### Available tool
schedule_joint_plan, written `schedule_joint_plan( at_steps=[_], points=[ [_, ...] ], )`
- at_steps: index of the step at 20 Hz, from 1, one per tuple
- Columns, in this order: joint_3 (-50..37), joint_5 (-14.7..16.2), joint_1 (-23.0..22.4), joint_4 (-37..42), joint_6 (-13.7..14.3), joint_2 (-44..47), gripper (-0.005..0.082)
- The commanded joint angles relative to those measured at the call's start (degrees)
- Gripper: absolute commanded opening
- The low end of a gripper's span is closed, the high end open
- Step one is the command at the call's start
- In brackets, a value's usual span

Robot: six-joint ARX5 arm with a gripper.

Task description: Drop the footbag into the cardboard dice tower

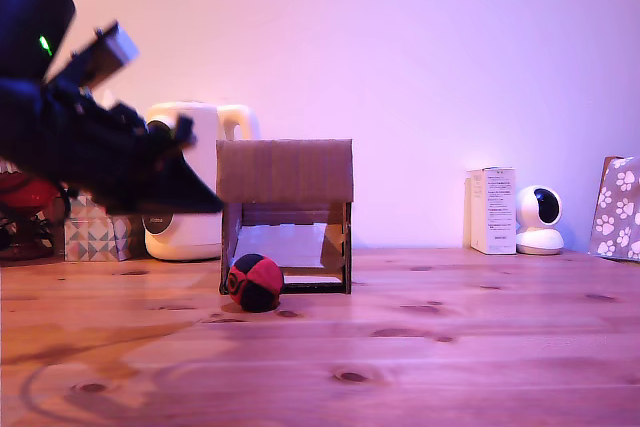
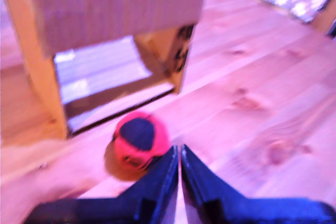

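A: Start with the big thing. The cardboard dice tower stands on the wooden table, plain upper band above a framed front opening with a pale ramp inside. It looks light, so I'd guess a bump would shift it.

B: And the arm?

A: In the exterior view it hangs blurred at that view's left, above the table. The gripper holds nothing; in the wrist view its fingertips are pressed together.

B: The footbag?

A: On the table, touching or just in front of the tower's lower front corner. Stitched red and dark panels; probably soft and light, and it should give under the fingers. I'd pinch it across the middle from above.
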Motion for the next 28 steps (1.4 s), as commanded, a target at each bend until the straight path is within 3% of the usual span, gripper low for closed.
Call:
schedule_joint_plan(
  at_steps=[1, 2, 4, 5, 6, 7, 18, 24, 25, 26, 28],
  points=[
    [0.3, -0.8, -0.1, 1.5, -0.2, 2.3, -0.0002],
    [0.9, -0.8, -0.1, 1.4, -0.2, 3.2, 0.0114],
    [2.3, -0.8, -0.2, 1.3, -0.2, 5.1, 0.0625],
    [3.1, -0.9, -0.3, 1.2, -0.1, 5.9, 0.0815],
    [4.0, -0.8, -0.3, 0.8, -0.1, 6.5, 0.0752],
    [4.7, -0.9, -0.5, 0.8, 0.0, 7.1, 0.0743],
    [15.3, -1.4, -1.0, -2.6, 0.1, 17.5, 0.0742],
    [22.2, -1.4, -1.4, -9.8, 0.3, 24.7, 0.0731],
    [22.9, -1.4, -1.4, -11.5, 0.3, 25.3, 0.067],
    [23.4, -1.4, -1.4, -13.2, 0.3, 25.5, 0.0548],
    [23.9, -1.4, -1.4, -15.1, 0.3, 25.4, 0.0226]
  ],
)
